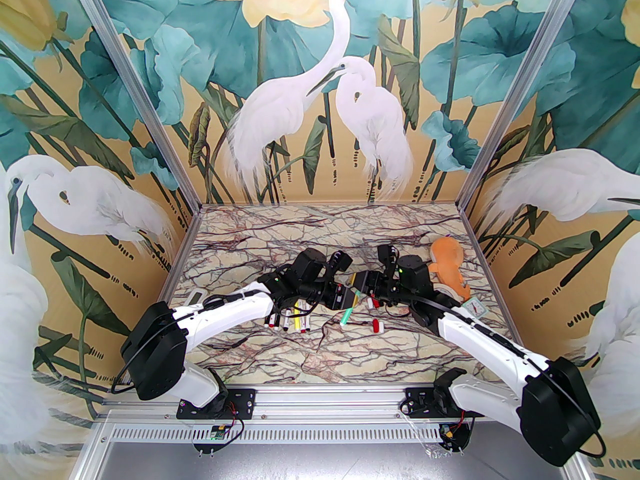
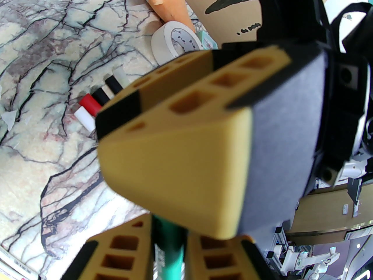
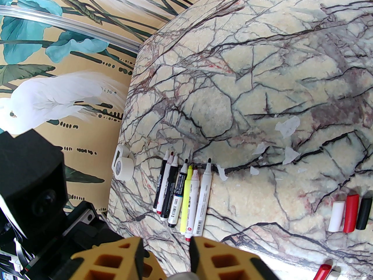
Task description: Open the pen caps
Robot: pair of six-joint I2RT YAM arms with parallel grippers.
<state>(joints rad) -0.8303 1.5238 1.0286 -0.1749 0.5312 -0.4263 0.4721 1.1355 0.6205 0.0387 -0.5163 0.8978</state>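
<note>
A green pen [image 1: 348, 313] hangs over the middle of the table, its barrel [image 2: 167, 252] clamped in my left gripper [image 2: 167, 238]. My right gripper [image 1: 361, 283] meets it from the right. One tan finger [image 2: 180, 168] hides the pen's far end and its cap. In the right wrist view its jaws [image 3: 166, 252] stand a narrow gap apart around a greyish blur. Loose pen caps lie on the marble: white [image 3: 336, 216], red [image 3: 351, 213], black [image 3: 364, 213], and another red one [image 3: 324, 271]. Several uncapped pens [image 3: 186, 197] lie in a row.
An orange plush toy [image 1: 447, 268] and a roll of white tape [image 2: 173, 41] sit at the right rear. A small white roll [image 3: 122, 165] lies by the left wall. Torn paper scraps [image 3: 288, 127] dot the marble table [image 1: 325, 228].
</note>
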